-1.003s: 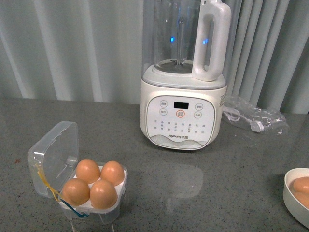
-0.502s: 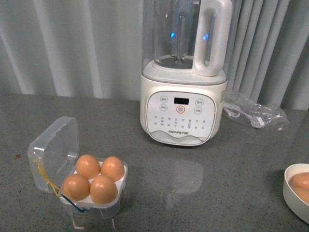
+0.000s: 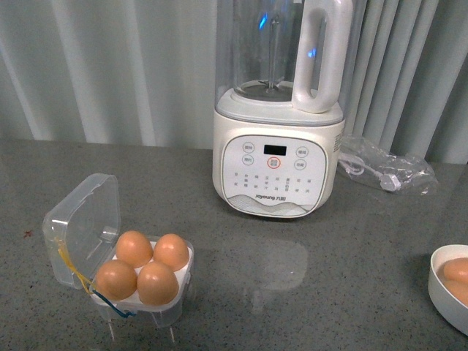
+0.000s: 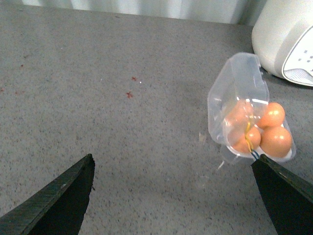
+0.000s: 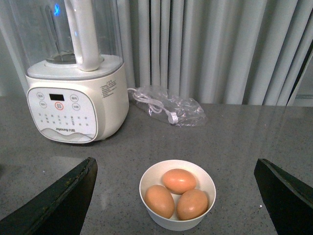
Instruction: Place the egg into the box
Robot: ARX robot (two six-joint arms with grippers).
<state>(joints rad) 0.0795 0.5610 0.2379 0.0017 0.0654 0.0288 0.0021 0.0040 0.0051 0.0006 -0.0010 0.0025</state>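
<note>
Box full, lid open; both grippers empty.
Four eggs [image 3: 158, 283] fill every hole of the box [image 3: 82, 218], which stands on the grey counter [image 3: 329, 292] front-left of the blender [image 3: 276, 175]. The left gripper [image 4: 172, 164] is spread wide beside the box, holding nothing. The right gripper [image 5: 176, 164] is spread wide and empty over the white bowl [image 5: 177, 224] with three loose eggs [image 5: 179, 180].

bowl [image 3: 442, 298] cut off right, blender [image 3: 278, 172] top cropped

A pale, pleated curtain [image 3: 110, 66] hung across the back of a grey speckled countertop [image 3: 365, 234], whose smooth surface gave a faint sheen.
</note>
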